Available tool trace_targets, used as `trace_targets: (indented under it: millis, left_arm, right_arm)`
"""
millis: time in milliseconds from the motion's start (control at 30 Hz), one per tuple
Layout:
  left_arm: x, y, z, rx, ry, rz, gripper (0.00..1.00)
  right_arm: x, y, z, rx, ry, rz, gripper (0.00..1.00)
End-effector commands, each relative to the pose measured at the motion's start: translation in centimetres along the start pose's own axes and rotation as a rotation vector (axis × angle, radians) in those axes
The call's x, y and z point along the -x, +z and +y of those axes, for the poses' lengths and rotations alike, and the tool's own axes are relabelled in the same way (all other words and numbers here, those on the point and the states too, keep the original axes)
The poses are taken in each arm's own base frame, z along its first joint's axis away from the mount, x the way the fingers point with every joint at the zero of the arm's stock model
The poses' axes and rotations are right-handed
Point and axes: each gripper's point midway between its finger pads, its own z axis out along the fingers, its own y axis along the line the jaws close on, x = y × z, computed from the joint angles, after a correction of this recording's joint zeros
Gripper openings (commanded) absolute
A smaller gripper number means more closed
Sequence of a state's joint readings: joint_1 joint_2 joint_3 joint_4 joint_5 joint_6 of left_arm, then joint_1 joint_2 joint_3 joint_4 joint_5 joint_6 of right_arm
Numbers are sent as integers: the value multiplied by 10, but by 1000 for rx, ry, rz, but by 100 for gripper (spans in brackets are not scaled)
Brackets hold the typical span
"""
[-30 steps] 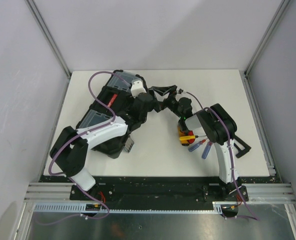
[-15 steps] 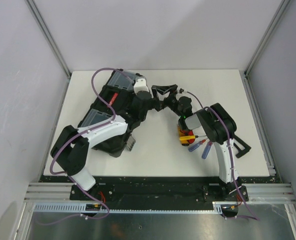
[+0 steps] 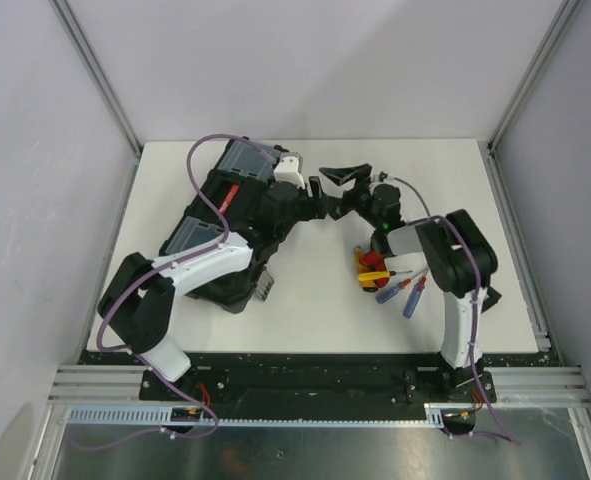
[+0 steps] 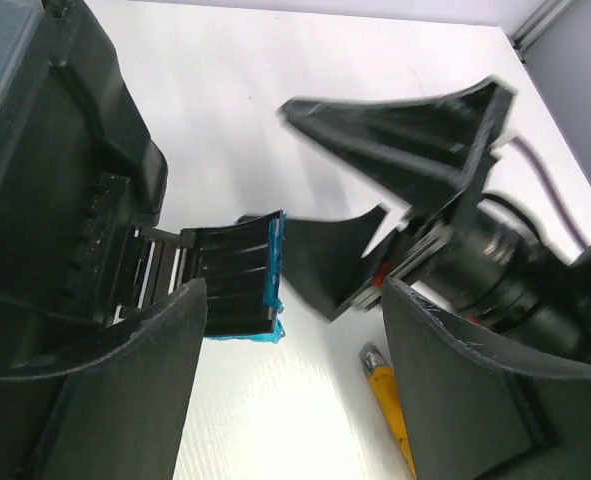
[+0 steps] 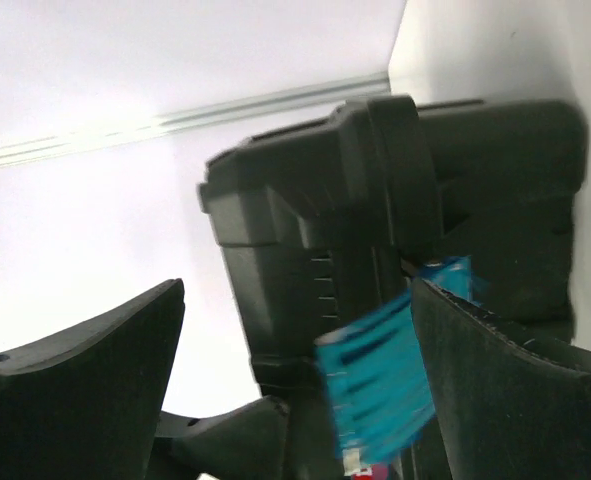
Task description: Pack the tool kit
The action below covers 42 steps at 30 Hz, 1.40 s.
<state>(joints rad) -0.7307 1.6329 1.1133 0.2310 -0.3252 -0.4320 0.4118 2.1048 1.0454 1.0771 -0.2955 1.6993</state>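
Toolbox, black with clear lid compartments, sits left of centre, partly under the left arm; screwdrivers lie to its right. Left wrist: left gripper spread apart near a blue latch, toolbox cut off. Right wrist: right gripper gapes wide, latch smeared.

White matte rectangular tabletop, enclosed on three sides by plain pale grey wall panels. Slanting aluminium frame posts mark the far corners. A slotted aluminium rail borders the near edge. Lighting is even and diffuse.
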Motion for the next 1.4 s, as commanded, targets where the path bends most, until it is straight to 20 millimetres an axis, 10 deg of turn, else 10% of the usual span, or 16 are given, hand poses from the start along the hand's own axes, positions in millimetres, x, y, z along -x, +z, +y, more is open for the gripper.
trace_targets:
  millis: [0,200,400,867,1100,1367]
  left_arm:
    - [35,-20,-15,-80,-5,-95,76]
    - [48,-35,-10,-71,-10,-127,81]
    - [91,-70,-3,-78,4,-189,90]
    - [125,-163,123,143,51,-148,99]
    - [108,-144,151,113,-70,97,76]
    - [92,-115,142,-4,-82,220,74]
  right_arm:
    - [34,-22,28,-65,-125,-110,99]
    - [62,-53,-3,-329,-236,-213,99]
    - [58,-74,10,-391,-413,-189,99]
    - [-61,-89,42,-266,-848,129,99]
    - [-81,-93,29,-283,-855,190,98]
    - [-83,-97,20,-303,-863,212,97]
